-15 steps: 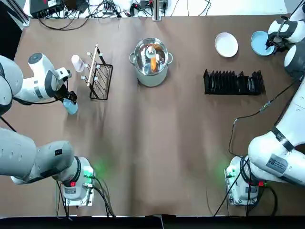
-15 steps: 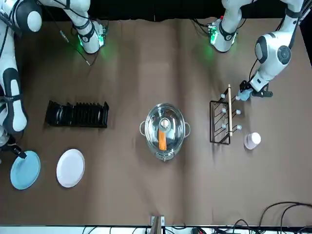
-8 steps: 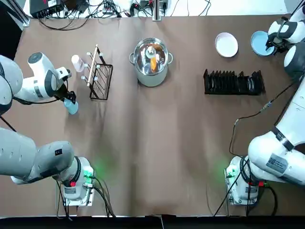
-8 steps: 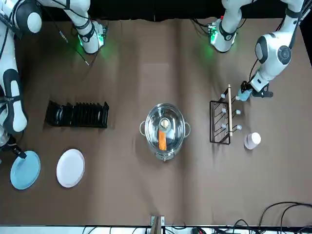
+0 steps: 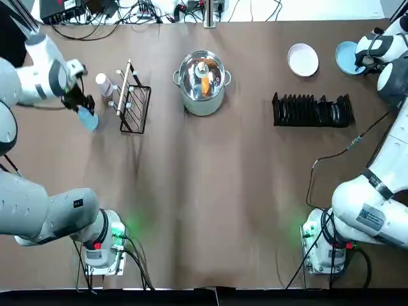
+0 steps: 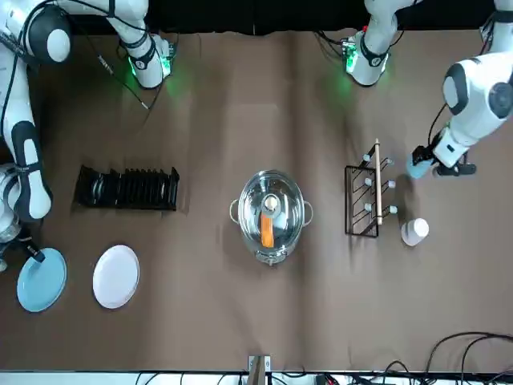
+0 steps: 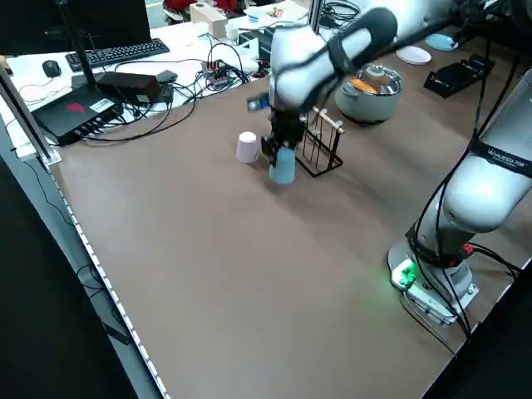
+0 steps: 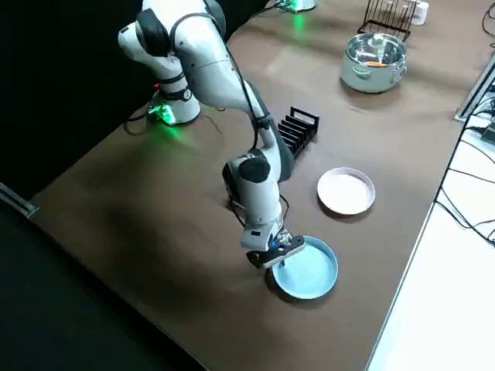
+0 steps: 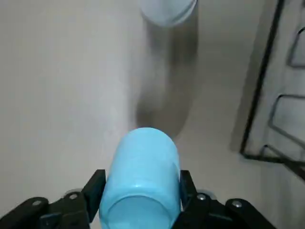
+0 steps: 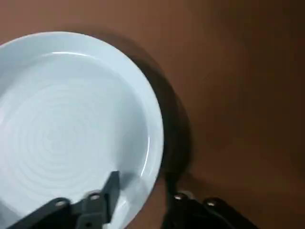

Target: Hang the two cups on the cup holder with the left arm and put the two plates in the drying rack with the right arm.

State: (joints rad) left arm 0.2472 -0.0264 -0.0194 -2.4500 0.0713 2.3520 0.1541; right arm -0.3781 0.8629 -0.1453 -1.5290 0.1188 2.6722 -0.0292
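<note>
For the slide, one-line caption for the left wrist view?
Left end effector holding the light blue cup above the table, white cup and cup holder beyond.

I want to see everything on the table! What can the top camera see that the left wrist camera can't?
Only the top view shows the pot, the drying rack, the white plate and the blue plate, where the right gripper sits at the rim. Only the left wrist view shows up close that the left gripper has its jaws shut on the blue cup. Both show the blue cup, the white cup and the cup holder.
</note>
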